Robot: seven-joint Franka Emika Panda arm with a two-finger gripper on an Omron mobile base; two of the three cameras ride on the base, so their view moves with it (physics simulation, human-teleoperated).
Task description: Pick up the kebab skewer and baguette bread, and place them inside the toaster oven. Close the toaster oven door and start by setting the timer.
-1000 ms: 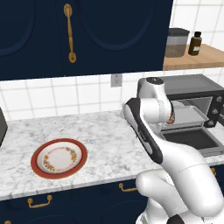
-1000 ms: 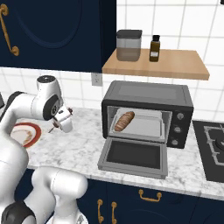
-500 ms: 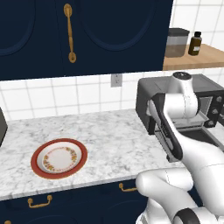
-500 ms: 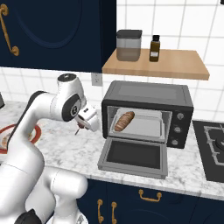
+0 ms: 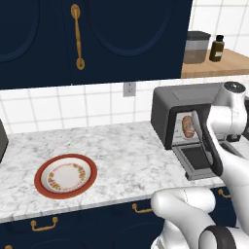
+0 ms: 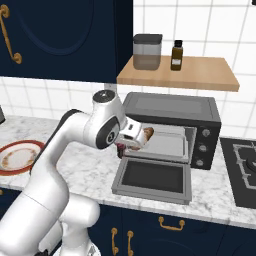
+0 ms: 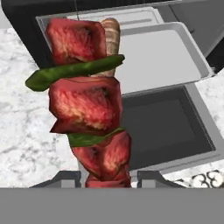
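One golden-brown baguette bread already lies inside the dark grey boxy toaster oven, so my jaws stay part-closed on the red-meat kebab skewer, poised before its dropped door to follow.

Rendered scene, light even and bright, no clear single source. Marble counter evenly lit w/ only soft faint shadows. Dark cabinets show weak sheen, no hard glare. Toaster oven cavity reads paler than its dark shell. Base views slightly soft, low-res. Hand view: kebab skewer close-up, coarse blurry texture; no edge distortion seen.
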